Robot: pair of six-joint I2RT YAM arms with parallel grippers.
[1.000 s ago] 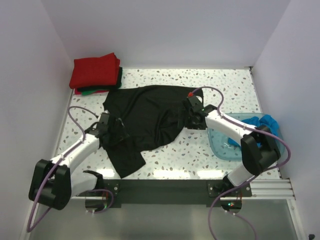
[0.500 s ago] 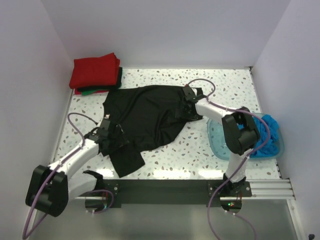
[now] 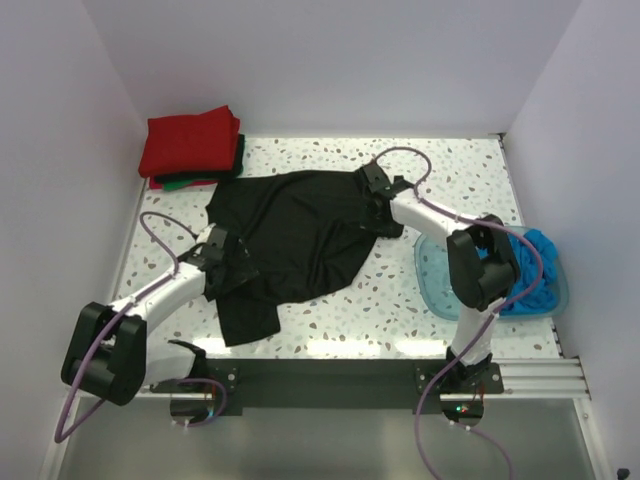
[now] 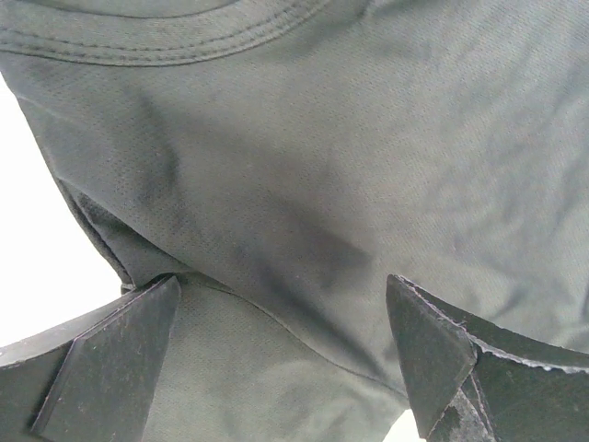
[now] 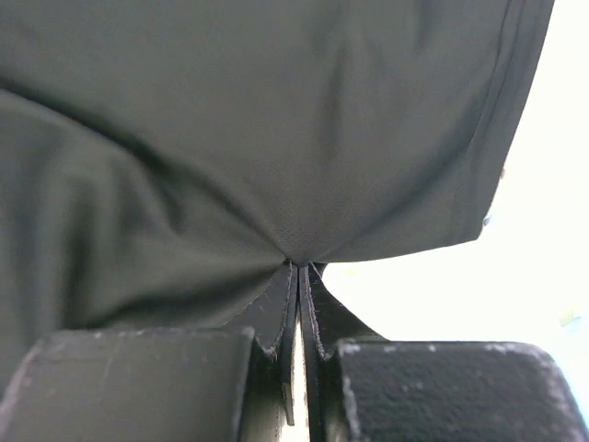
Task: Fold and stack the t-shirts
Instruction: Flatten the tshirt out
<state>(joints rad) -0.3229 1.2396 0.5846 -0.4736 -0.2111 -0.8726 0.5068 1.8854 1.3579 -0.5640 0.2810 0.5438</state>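
The black t-shirt (image 3: 290, 235) lies spread across the surface (image 3: 460, 170). The right end effector (image 5: 300, 276) is clamped on its 2 o'clock edge; the left end effector (image 4: 281, 331) gapes wide over its 8 o'clock side.

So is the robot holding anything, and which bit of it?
The right gripper is pinched shut on the black t-shirt, gripping a bunch of cloth near a hemmed edge. The left gripper is open over the shirt, holding nothing.

Noted on speckled table (image 3: 460, 170): black t-shirt (image 3: 290, 225) spread rumpled mid-surface; folded red-over-green stack (image 3: 190, 145) in far-left corner; translucent blue tub (image 3: 435, 290) at right edge.
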